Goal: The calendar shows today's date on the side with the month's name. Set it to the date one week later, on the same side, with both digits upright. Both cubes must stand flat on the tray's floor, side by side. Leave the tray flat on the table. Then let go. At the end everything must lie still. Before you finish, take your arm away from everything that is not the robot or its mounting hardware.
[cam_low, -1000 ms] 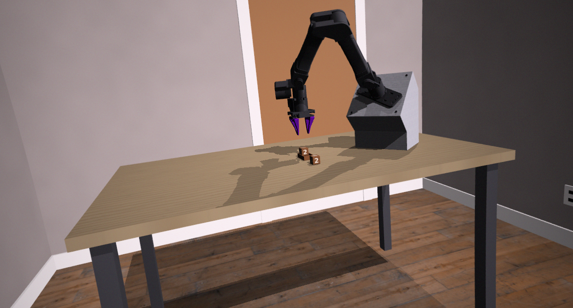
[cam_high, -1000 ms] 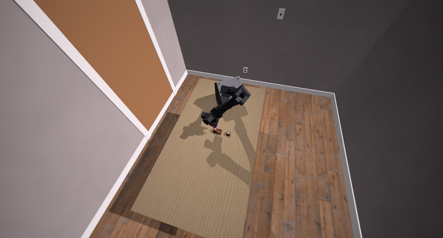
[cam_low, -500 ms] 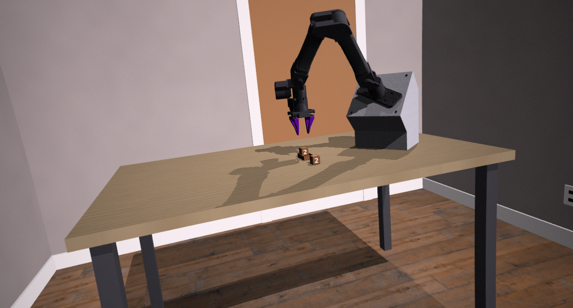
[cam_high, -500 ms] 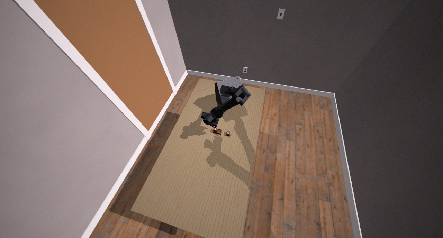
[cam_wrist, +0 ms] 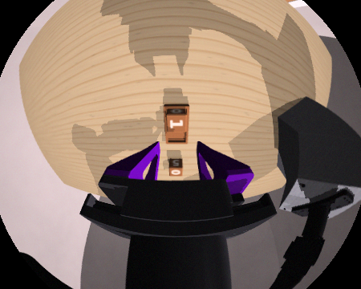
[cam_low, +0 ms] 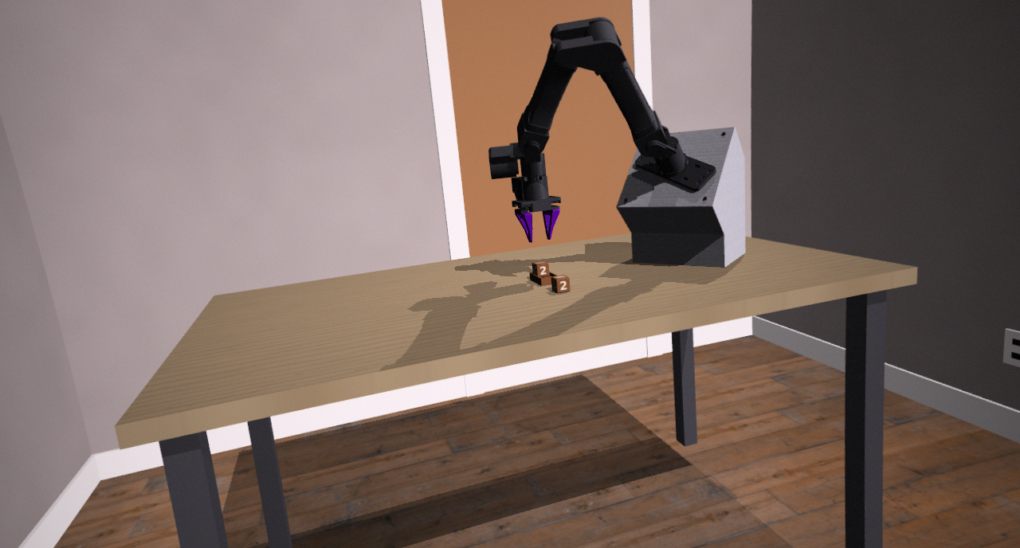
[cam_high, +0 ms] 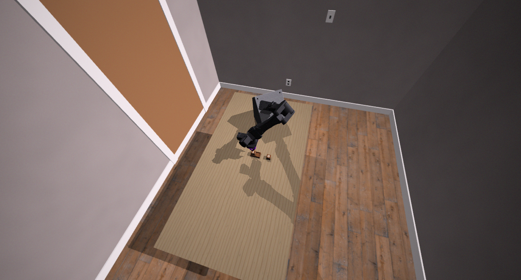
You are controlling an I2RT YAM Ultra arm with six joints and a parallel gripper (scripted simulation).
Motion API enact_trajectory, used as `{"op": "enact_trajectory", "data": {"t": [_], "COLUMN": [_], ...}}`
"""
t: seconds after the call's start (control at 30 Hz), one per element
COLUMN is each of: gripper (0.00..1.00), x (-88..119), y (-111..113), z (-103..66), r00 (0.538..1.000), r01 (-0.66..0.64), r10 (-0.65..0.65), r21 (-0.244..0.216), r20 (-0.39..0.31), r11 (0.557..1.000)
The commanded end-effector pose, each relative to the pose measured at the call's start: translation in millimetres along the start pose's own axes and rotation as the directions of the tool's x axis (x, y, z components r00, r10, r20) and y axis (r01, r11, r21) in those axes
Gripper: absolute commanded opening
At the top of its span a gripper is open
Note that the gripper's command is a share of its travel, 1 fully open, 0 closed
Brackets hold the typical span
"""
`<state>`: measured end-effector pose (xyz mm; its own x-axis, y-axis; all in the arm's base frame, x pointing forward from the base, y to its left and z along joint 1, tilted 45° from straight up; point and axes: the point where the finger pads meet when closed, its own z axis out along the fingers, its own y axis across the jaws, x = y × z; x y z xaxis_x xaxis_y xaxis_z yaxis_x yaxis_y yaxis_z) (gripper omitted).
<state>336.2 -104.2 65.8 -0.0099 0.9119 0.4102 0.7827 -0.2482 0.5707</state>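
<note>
A small brown tray [cam_low: 537, 279] [cam_high: 258, 154] [cam_wrist: 176, 106] lies flat on the table. One brown cube [cam_low: 542, 268] [cam_high: 253, 153] [cam_wrist: 176, 124] stands in it, with a 2 on its front and a 1 on top. The second cube [cam_low: 562, 284] [cam_high: 268, 156] [cam_wrist: 174, 166] stands on the table beside the tray, with a 2 on its front and a 0 on top. My gripper [cam_low: 538, 236] [cam_wrist: 178, 145] hangs well above the table near the tray, fingers pointing down, partly open and empty. In the wrist view the loose cube shows far below, between the purple fingers.
The arm's grey base block [cam_low: 680, 202] [cam_high: 267, 98] stands at the table's back right. The wooden table [cam_low: 356, 330] stretches wide to the front and left, crossed by the arm's shadows.
</note>
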Motion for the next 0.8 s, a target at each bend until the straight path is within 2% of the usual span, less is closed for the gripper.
{"op": "enact_trajectory", "data": {"t": [0.0,0.77], "gripper": [0.47,0.47], "x": [-3,-4], "y": [3,4], "z": [-0.7,26.7], "r00": [1.0,1.0], "r01": [-0.001,-0.001], "r10": [0.001,0.001], "r21": [-0.012,-0.012], "r20": [0.013,0.013], "r11": [1.0,1.0]}}
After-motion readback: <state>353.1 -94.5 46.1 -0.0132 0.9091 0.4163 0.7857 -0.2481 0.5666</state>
